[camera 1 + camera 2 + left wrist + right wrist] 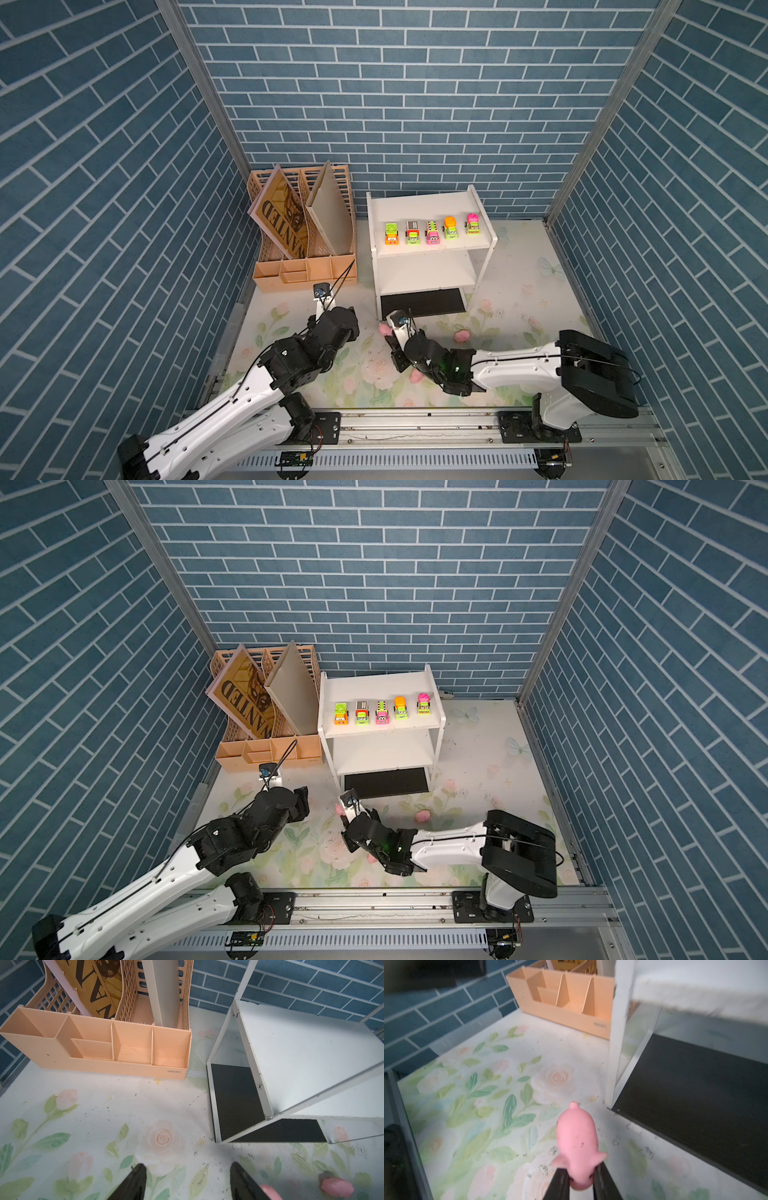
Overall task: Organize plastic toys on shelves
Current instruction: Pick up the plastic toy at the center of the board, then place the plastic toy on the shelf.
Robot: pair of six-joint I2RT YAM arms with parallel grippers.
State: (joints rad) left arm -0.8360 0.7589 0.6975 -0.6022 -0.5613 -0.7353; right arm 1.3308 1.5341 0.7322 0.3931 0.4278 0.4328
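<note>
Pig (577,1140) head clamped between right jaws, tail outward.

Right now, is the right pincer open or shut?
Shut: in the right wrist view the right pincer clamps the small rounded pink pig figure between its black fingers.

Left arm (249,399): stretched forward, wrist raised. Left gripper (187,1165): jaws apart.
Right arm (519,365): elbow bent, forearm angled inward. Right gripper (580,1172): jaws clamped on pig (577,1136), at its head end.
</note>
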